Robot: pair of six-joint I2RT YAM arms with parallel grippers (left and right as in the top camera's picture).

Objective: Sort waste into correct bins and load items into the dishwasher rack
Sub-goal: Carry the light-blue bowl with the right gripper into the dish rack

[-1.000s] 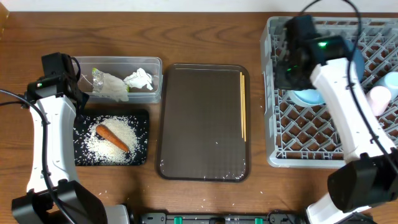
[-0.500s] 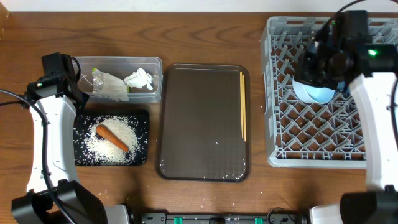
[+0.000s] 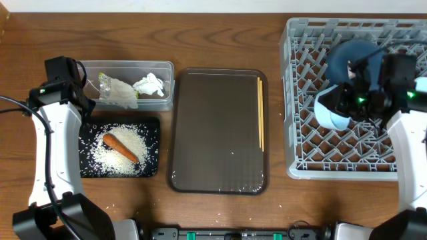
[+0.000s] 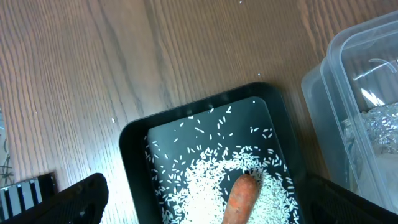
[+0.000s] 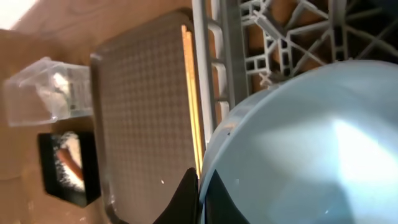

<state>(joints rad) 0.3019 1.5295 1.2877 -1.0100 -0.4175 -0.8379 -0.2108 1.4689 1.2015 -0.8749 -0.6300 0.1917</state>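
Having turned above the dishwasher rack, the right arm [image 3: 408, 153] now reaches in from the right, baring the dark-blue bowl [image 3: 353, 55]. The small light-blue bowl [image 3: 329, 113] sits tipped in the rack's left-middle, just nearer than the dark one, its rim pinched in the closed right gripper [image 5: 198, 183] just to its right. Wooden chopsticks [image 3: 260, 113] lie along the right side of the brown tray [image 3: 213, 133], long axis near-to-far, nearest this arm.

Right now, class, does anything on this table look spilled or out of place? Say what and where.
A few rice grains lie on the wooden table beside the black tray, not in it. The chopsticks lie alone on the brown tray.
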